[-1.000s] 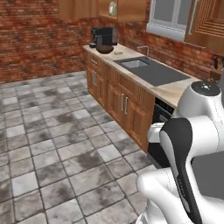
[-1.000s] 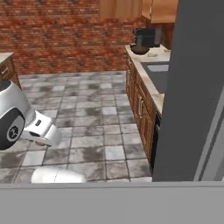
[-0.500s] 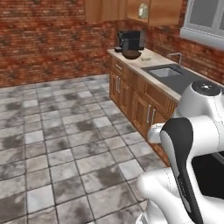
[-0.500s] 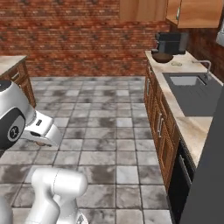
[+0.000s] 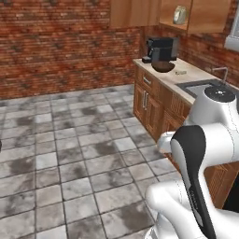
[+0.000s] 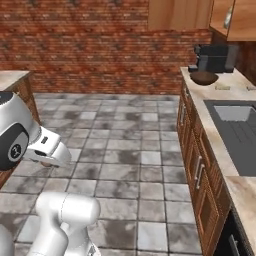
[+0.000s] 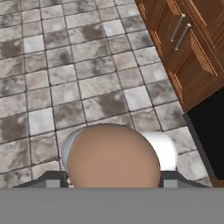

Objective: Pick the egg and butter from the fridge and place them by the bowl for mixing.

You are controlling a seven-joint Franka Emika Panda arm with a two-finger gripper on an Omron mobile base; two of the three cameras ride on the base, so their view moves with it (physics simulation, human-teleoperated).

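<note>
In the hand view a brown-tan egg [image 7: 113, 155] sits between the two dark finger tips [image 7: 52, 179], and my gripper [image 7: 113, 180] is shut on it above the tiled floor. The dark wooden bowl [image 5: 163, 66] [image 6: 204, 77] stands on the counter in front of the coffee machine. A small pale stick, the butter [image 5: 181, 72] [image 6: 222, 86], lies on the counter just right of the bowl. The fridge is out of view.
A black coffee machine [image 5: 161, 49] [image 6: 216, 58] stands in the counter's far corner. A steel sink [image 6: 235, 127] is set in the counter [image 6: 200, 95] nearer to me. Wooden cabinet doors [image 7: 183, 39] and a dark appliance front [image 7: 210, 131] line the floor's edge.
The whole scene has shifted right in both base views, so the base has moved. The grey panel that filled the right side of the right base view is gone from it.
</note>
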